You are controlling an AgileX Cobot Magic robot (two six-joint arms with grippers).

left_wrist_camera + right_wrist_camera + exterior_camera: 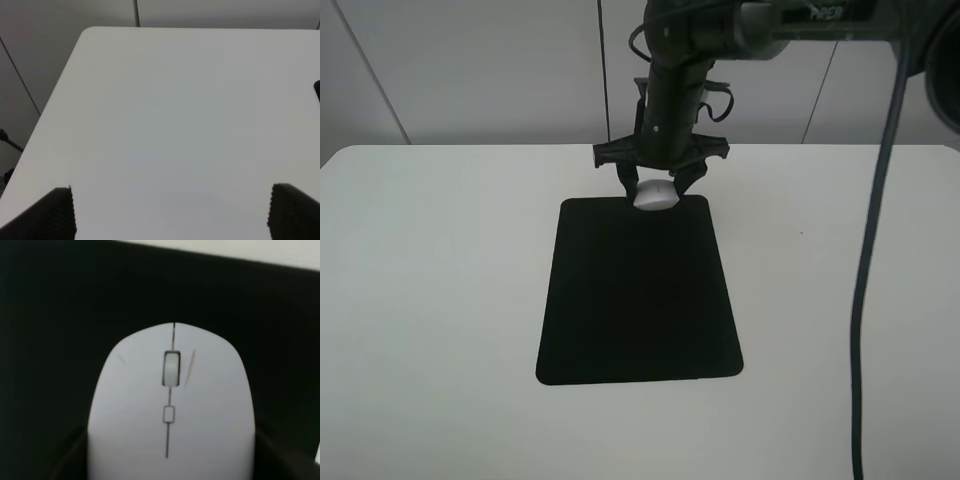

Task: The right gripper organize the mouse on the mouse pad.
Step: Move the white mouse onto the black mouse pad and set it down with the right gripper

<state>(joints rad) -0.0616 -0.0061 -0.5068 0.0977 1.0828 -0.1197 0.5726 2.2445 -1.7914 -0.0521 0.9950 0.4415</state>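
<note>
Right claw (pixel 657 187): prongs drawn in against both flanks of the mouse (pixel 654 196). Reads as a grip, with nothing else between the prongs. The mouse hangs clear above the surface.

Mouse position: at the far edge of the mouse pad (pixel 638 300), a little right of that edge's middle in the high view. Most of the pad lies bare on the near side of it.

Key relation: the mouse sits directly under the claw, not off to one side. In the right wrist view its long axis runs straight out from the wrist. The scroll-wheel end leads out over the black pad, and a strip of pale desk shows beyond the pad's edge. Judgement: what remains is to carry it inward toward the pad's middle, lower it and let go. No turning looks needed.

Left claw (pixel 172 212): spread wide, holding nothing, looking down on bare desk. It is well apart from the mouse, so the right arm is plainly the nearer one.

Surface: white desk (pixel 440 280), smooth, with rounded corners. The pad is matte black and lies flat, its long side running near to far.

Room: pale grey wall panels with thin vertical seams behind the desk. A dark cable (pixel 870 250) hangs down the right of the high view.
</note>
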